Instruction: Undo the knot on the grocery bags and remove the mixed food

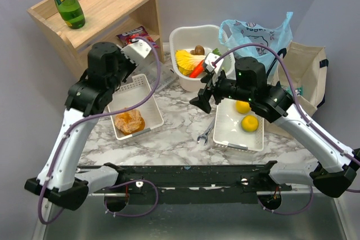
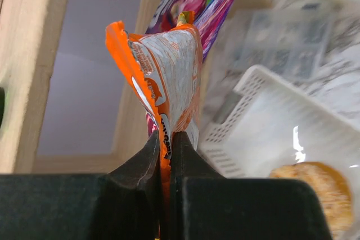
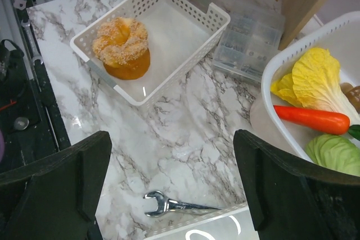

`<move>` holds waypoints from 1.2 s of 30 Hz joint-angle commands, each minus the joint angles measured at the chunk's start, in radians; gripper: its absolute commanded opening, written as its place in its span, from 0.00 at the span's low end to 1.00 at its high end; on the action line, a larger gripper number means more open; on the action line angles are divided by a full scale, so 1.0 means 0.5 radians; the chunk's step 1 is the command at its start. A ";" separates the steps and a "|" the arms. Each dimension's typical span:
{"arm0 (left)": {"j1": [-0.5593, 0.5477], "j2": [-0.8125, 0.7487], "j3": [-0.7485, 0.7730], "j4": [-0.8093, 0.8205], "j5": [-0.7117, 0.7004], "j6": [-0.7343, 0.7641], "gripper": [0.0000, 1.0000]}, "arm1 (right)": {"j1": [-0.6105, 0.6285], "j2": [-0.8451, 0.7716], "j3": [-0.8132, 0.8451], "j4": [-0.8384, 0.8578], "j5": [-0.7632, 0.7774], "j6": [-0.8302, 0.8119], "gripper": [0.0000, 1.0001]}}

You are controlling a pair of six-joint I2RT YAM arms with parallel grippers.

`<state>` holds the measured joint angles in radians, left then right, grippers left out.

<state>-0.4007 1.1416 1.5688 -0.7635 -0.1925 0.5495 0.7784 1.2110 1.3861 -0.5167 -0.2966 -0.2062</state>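
I log: left claw (image 2: pixel 167 139) clamped on crinkly orange foil packet (image 2: pixel 166 71) beside perforated white bread basket (image 2: pixel 264 116); right claw (image 3: pixel 171 139) apart, right of it.

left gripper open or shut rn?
Shut. In the left wrist view the left gripper has its jaws pressed together on the bottom edge of an orange-and-white packet, which stands up between them.

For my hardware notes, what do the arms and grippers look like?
Both arms: white link shells, black joint housings, purple cables looping alongside. The left gripper and right gripper have black fingers. A green light glows on the right arm.
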 commanded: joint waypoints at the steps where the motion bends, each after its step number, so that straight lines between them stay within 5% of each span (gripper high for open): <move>1: 0.033 0.109 -0.138 0.410 -0.687 0.515 0.00 | -0.008 -0.001 0.015 0.052 0.056 0.026 0.97; 5: 0.095 0.217 -0.245 0.684 -0.782 0.757 0.00 | -0.007 0.020 0.032 0.032 0.050 0.004 0.97; 15: 0.414 0.473 -0.274 0.657 -0.557 0.983 0.00 | -0.010 0.020 0.046 0.005 0.087 -0.005 0.97; 17: 0.456 0.517 -0.231 0.573 -0.493 0.958 0.07 | -0.007 0.024 0.045 0.004 0.091 -0.005 0.97; 22: 0.506 0.601 -0.071 0.238 -0.320 0.850 0.52 | -0.007 0.023 0.039 -0.002 0.096 -0.022 0.97; 29: 0.520 0.594 0.051 -0.145 -0.079 0.761 0.75 | -0.007 0.017 0.031 -0.025 0.102 -0.034 0.97; 32: 0.513 0.574 0.120 -0.381 0.072 0.723 0.94 | -0.007 0.011 0.030 -0.031 0.105 -0.039 0.97; 36: 0.512 0.569 0.135 -0.537 0.156 0.724 0.98 | -0.007 0.030 0.041 -0.049 0.093 -0.037 0.97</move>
<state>-0.1459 1.4570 1.6104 -0.8845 -0.2199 0.9306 0.7769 1.2171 1.3865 -0.5213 -0.2695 -0.2108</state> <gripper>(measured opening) 0.963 0.965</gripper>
